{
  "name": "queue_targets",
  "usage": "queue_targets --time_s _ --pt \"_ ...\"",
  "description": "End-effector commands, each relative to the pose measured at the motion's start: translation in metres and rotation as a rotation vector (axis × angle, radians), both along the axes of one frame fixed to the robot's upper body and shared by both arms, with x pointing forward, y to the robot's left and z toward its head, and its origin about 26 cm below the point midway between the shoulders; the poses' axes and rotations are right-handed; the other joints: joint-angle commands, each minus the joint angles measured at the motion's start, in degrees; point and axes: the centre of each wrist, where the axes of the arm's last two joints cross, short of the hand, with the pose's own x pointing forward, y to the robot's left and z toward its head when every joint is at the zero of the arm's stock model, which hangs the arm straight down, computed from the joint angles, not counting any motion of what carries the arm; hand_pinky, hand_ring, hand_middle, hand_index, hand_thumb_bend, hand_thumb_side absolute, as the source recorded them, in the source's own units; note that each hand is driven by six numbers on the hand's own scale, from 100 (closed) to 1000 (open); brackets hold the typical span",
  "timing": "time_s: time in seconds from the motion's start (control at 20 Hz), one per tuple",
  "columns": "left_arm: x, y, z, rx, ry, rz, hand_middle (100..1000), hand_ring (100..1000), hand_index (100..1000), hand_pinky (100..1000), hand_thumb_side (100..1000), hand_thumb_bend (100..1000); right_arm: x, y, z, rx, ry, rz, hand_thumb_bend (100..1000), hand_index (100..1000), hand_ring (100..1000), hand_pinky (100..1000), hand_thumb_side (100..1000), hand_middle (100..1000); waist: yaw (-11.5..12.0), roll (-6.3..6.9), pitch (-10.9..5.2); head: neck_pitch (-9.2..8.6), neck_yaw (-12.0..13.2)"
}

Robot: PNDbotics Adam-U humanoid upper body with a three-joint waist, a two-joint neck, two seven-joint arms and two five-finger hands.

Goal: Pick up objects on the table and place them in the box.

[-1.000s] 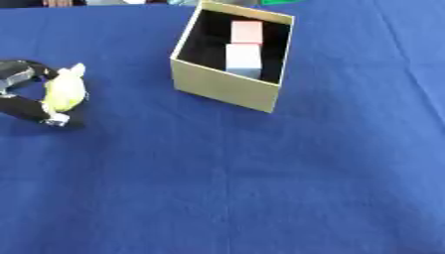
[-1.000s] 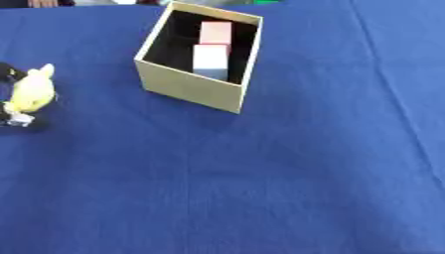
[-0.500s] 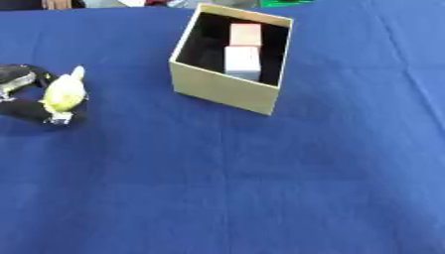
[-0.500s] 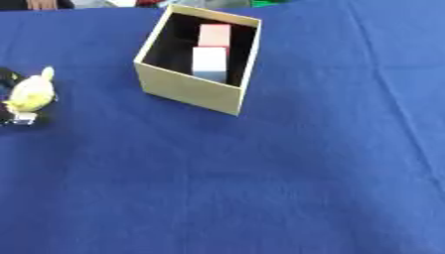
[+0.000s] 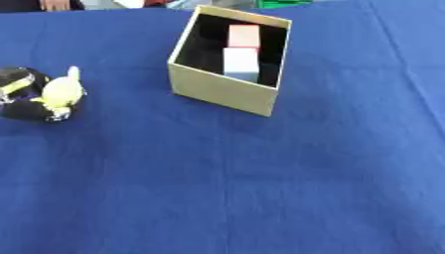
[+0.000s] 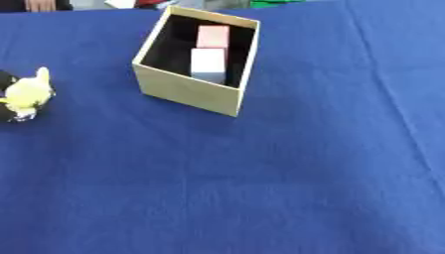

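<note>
Left eye view: left robot hand (image 5: 24,96) curled round yellow object (image 5: 62,92)

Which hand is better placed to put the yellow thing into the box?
The left hand: it is already curled round the yellow thing, left of the box. The right hand is out of view.

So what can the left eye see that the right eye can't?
Only the left eye view shows most of the black left hand, curled round the yellow toy, with a yellowish patch on the hand's far-left part. Only the right eye view shows a wider stretch of blue tablecloth to the right of the box; there the hand is nearly cut off at the edge. Both show the tan box with a white block and a pink block inside, and the toy left of the box.
</note>
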Motion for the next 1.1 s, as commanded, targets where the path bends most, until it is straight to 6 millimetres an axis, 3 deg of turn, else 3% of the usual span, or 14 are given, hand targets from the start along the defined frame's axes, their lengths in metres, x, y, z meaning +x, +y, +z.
queue_targets --time_s 0.05,0.5,0.6,0.75,1.1 --pt "-0.002 0.009 0.011 0.003 -0.038 0.024 715 789 790 739 688 339 -0.003 -0.002 0.009 -0.014 -0.034 -0.011 100 771 728 851 818 662 0.0 -0.04 -0.9 -0.64 0.2" --pt "-0.005 0.009 0.014 -0.005 -0.08 0.032 683 766 761 715 707 155 -0.003 -0.002 0.009 -0.016 -0.03 -0.014 100 771 729 851 819 661 0.1 0.11 -1.06 -0.32 0.2" --pt "-0.006 0.009 0.016 0.0 -0.09 0.033 676 762 756 710 670 121 -0.003 -0.002 0.009 -0.016 -0.03 -0.014 100 771 729 851 820 661 0.2 0.17 -1.12 -0.28 0.2" --pt "-0.006 0.008 0.018 0.005 -0.098 0.028 669 757 752 705 519 100 -0.003 -0.002 0.009 -0.017 -0.03 -0.014 100 771 729 852 819 661 0.3 0.29 -1.22 -0.08 0.1" --pt "-0.007 0.004 0.032 0.014 -0.138 0.015 649 742 737 689 437 100 -0.004 -0.002 0.009 -0.02 -0.03 -0.016 100 771 728 852 820 660 0.4 0.63 -1.47 0.39 -0.1"
